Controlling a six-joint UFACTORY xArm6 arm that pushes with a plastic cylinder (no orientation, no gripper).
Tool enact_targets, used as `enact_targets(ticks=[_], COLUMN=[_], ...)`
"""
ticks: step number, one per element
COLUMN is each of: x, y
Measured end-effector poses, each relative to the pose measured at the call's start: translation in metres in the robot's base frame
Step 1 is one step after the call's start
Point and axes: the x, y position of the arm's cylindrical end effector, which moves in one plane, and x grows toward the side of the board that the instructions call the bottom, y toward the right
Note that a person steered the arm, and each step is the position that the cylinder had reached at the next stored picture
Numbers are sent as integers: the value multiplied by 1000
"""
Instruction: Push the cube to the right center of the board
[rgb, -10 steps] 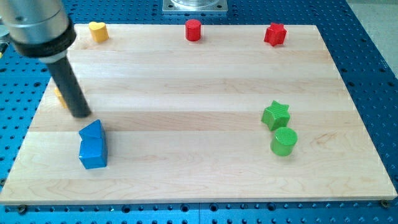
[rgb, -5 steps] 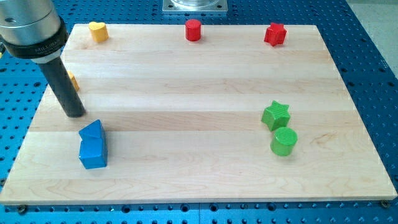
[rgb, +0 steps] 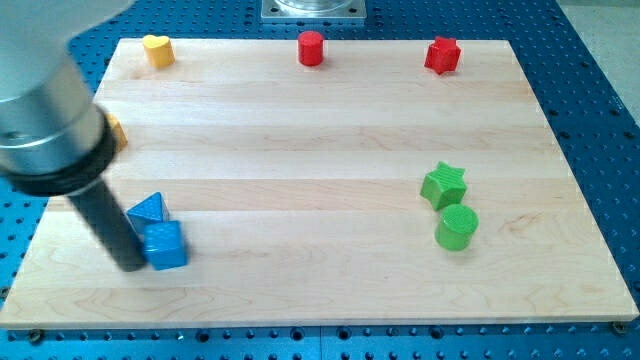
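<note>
A blue cube (rgb: 166, 245) sits at the board's lower left. My tip (rgb: 132, 264) is down at the cube's left side, touching it. A blue triangular block (rgb: 149, 209) lies just above the cube, touching its top left corner. The rod and its grey holder cover the board's left edge.
A green star (rgb: 443, 185) and a green cylinder (rgb: 456, 227) sit at the right centre. A yellow heart (rgb: 157, 49), a red cylinder (rgb: 312, 48) and a red star (rgb: 442, 54) line the top edge. An orange block (rgb: 115, 131) peeks out at the left behind the holder.
My tip has moved from behind the blue blocks to the cube's left side. The cube has shifted a little to the right and turned, away from the triangular block.
</note>
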Motion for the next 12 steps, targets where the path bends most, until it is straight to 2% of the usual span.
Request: enact_targets(ticks=[1,3,4,6,9,11,12], x=[-3,-74,-62,-12,-107,-128,-152], y=[67,162,161,150,286,286,308])
